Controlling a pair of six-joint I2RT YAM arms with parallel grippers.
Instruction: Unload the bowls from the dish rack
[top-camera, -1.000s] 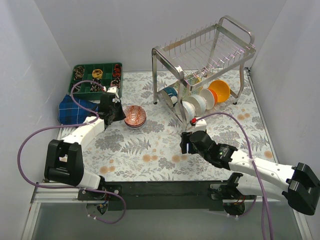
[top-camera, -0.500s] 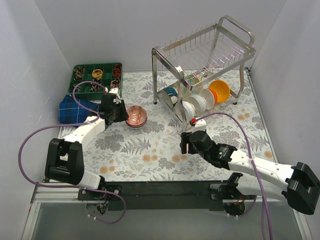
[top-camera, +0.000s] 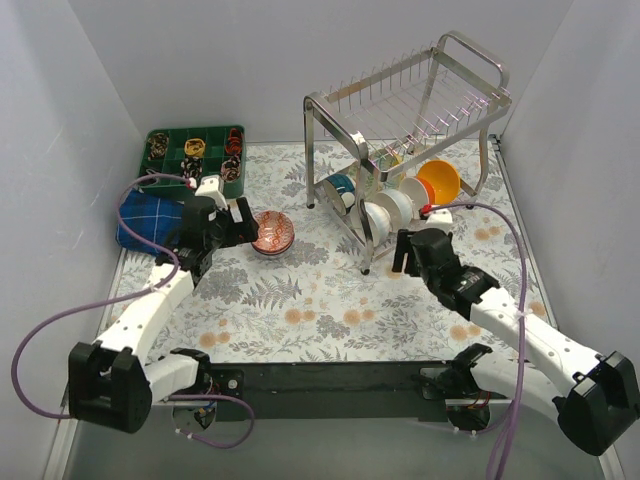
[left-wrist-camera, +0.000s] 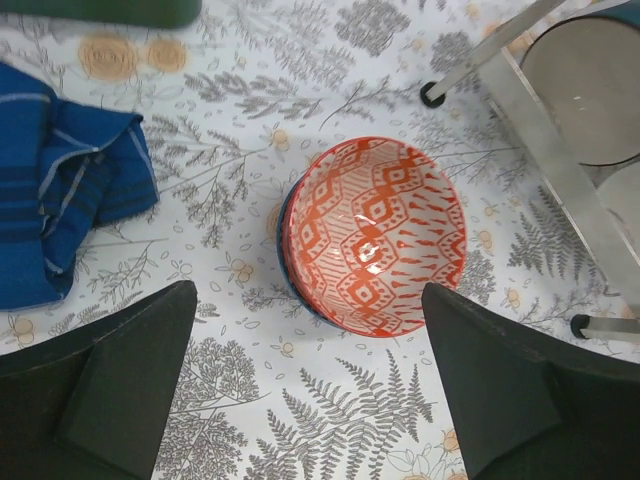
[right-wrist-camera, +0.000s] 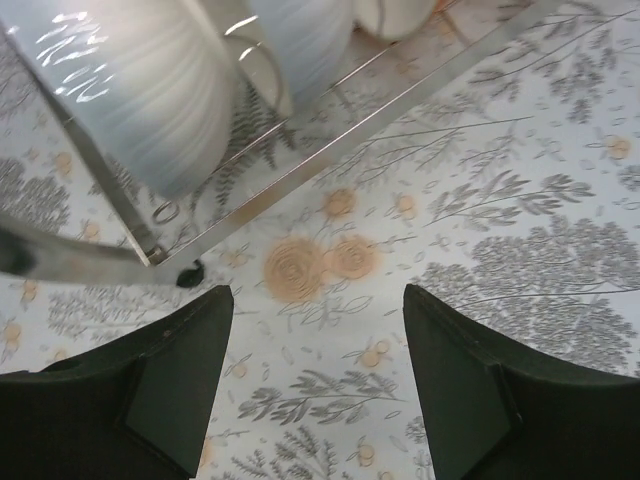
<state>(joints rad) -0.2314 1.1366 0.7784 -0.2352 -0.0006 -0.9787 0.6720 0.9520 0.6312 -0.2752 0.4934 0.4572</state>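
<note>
On fern-print tablecloth (top-camera: 300, 300) | white walls (top-camera: 250, 60) around | red-white bowl (left-wrist-camera: 375, 235) resting | left tool (left-wrist-camera: 310, 345), right tool (right-wrist-camera: 315, 370) released

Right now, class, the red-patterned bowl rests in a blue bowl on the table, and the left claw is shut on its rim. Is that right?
No. The left wrist view shows the left claw open, its fingers clear of the red-patterned bowl, which does rest in a blue bowl on the table.
</note>
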